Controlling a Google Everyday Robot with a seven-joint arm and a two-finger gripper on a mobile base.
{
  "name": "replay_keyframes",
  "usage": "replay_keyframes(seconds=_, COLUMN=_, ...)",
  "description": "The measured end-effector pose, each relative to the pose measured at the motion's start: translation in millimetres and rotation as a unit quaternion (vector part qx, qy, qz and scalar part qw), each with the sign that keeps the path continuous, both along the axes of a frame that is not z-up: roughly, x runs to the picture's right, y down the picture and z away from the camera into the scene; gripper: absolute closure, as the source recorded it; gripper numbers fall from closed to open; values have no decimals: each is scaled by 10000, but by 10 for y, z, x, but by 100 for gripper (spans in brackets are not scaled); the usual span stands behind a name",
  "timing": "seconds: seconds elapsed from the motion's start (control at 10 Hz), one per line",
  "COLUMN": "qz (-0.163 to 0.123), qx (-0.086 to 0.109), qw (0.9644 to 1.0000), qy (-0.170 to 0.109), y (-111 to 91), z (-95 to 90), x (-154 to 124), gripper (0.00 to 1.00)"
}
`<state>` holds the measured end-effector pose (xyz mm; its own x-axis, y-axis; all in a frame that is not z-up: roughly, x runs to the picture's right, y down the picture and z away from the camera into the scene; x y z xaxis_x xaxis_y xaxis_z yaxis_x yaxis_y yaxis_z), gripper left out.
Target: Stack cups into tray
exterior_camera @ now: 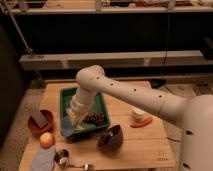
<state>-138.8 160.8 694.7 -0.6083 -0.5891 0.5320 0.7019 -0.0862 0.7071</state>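
The dark green tray (pixel 102 100) sits at the middle of the wooden table. My arm reaches in from the right and bends down over it. My gripper (pixel 73 119) is above the tray's near left part. A light-blue shape, apparently the light-blue cup (pixel 68 129), hangs from the gripper over the tray. The shiny metal cup (pixel 61 157) with its long handle stands on the table in front of the tray, apart from the gripper.
A dark maroon bowl (pixel 111 138) stands at the tray's near right corner. An orange-brown bowl (pixel 40 123) holding a grey object is at the left, with an orange fruit (pixel 46 139) and a pale blue disc (pixel 42 160) in front. A white cup (pixel 137 114) is at the right.
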Motion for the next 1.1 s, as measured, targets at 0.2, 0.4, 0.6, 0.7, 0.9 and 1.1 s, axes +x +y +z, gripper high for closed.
replay_keyframes(seconds=0.2, qz=-48, qx=-124, qw=9999, qy=-63, y=74, z=24, x=37, gripper=98)
replay_keyframes(seconds=0.4, qz=-62, qx=-127, qw=9999, qy=-66, y=78, z=27, x=29, gripper=98)
replay_keyframes(seconds=0.6, qz=-310, qx=-138, qw=9993, qy=-130, y=92, z=-19, x=-9, gripper=98)
replay_keyframes(seconds=0.7, qz=-525, qx=-144, qw=9983, qy=-229, y=144, z=-82, x=-91, gripper=98)
replay_keyframes(seconds=0.9, qz=-951, qx=-198, qw=9943, qy=-442, y=293, z=-229, x=-435, gripper=98)
replay_keyframes(seconds=1.1, qz=-1248, qx=-283, qw=9901, qy=-573, y=409, z=-310, x=-687, gripper=98)
